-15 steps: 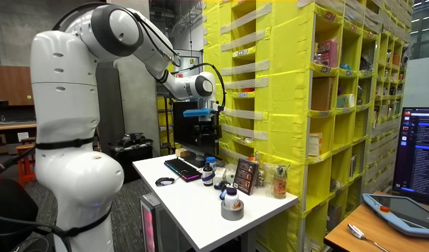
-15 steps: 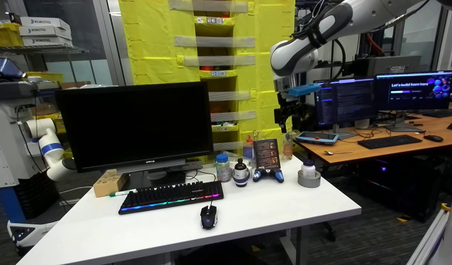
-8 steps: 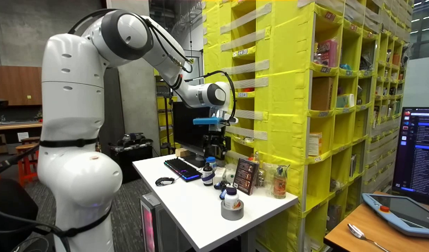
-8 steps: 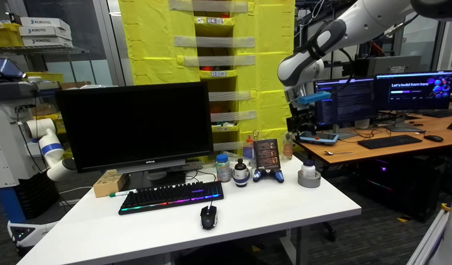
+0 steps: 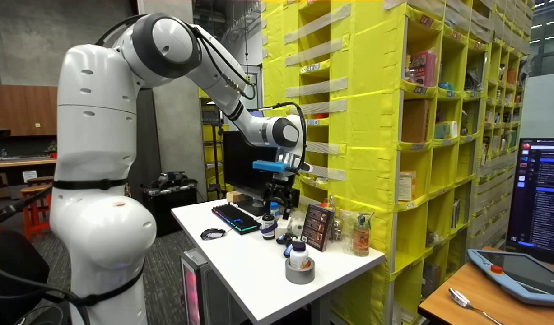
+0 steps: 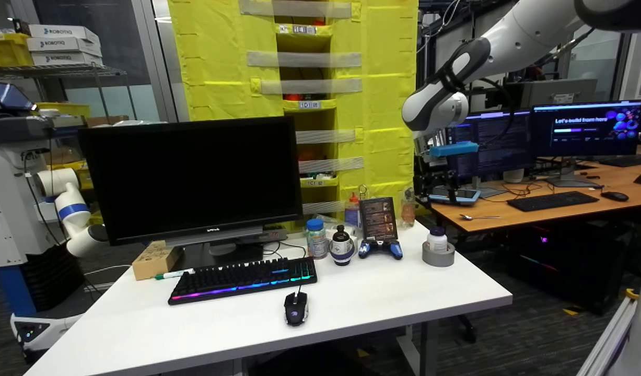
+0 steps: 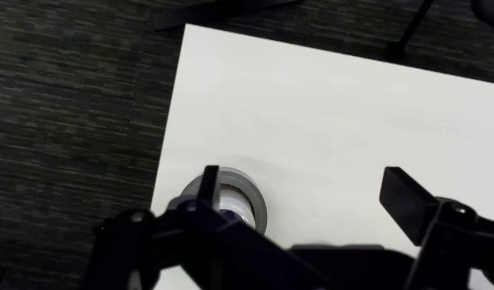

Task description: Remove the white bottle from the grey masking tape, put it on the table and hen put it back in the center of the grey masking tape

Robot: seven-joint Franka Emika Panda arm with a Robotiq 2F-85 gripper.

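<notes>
The white bottle with a dark purple cap stands upright in the hole of the grey masking tape in both exterior views; bottle (image 5: 299, 258) (image 6: 437, 243), tape (image 5: 300, 276) (image 6: 438, 259). The tape lies flat on the white table (image 5: 240, 266) (image 6: 372, 292) near one end. My gripper (image 5: 281, 210) (image 6: 438, 194) is open and empty, well above the table. In the wrist view the open gripper (image 7: 301, 181) has its left finger partly covering the bottle (image 7: 236, 205) and tape (image 7: 259, 197), which lie below. Bare table (image 7: 311, 121) shows between the fingers.
A game controller (image 6: 380, 248), upright dark case (image 6: 379, 218), dark bottle (image 6: 342, 245) and blue-capped jar (image 6: 316, 239) stand along the table's back. A keyboard (image 6: 242, 279), mouse (image 6: 296, 308) and monitor (image 6: 189, 177) are further along. A yellow shelf (image 5: 367, 113) rises behind.
My gripper has come down and moved rightward in both exterior views, closer to the bottle and tape. The wrist has tilted slightly. The bottle and tape have not moved.
</notes>
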